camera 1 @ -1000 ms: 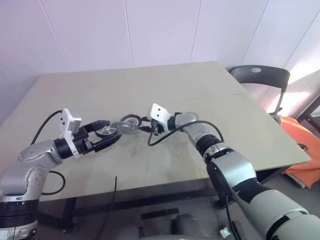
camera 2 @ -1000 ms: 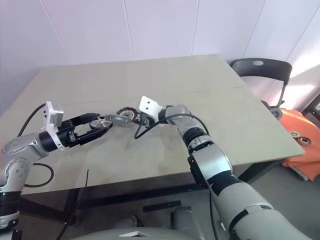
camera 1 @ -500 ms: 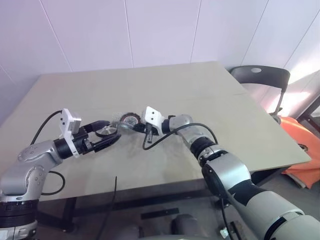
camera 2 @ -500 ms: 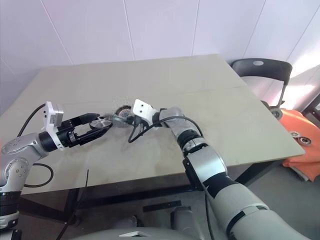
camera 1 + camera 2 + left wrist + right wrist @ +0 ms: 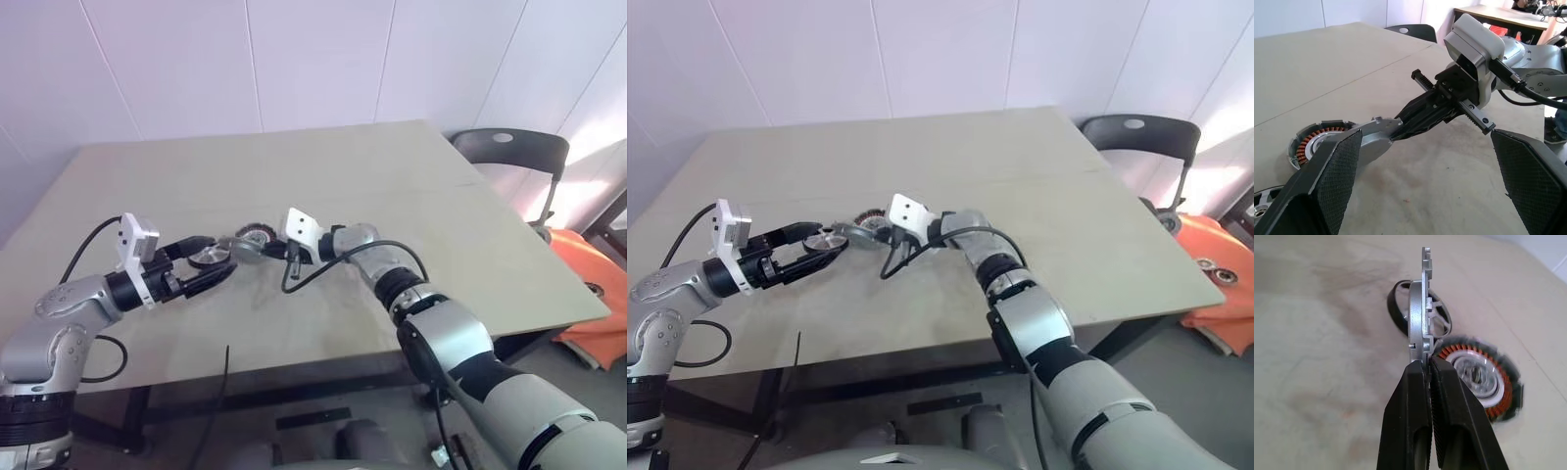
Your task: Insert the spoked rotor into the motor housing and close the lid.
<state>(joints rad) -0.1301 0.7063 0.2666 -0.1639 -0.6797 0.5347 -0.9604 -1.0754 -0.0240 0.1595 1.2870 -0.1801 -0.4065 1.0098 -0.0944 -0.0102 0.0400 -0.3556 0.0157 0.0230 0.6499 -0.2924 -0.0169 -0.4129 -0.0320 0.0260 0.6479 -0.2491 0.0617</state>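
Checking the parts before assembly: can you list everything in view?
table: one, beige, under the parts
motor housing: one, dark rim, copper windings, on the table
lid: one, grey, held by its rim
spoked rotor: one, silver, beside the lid
chair: one, dark, past the table's right corner
orange object: one, on the floor, right
left claw: black, open
right claw: black, shut on the lid
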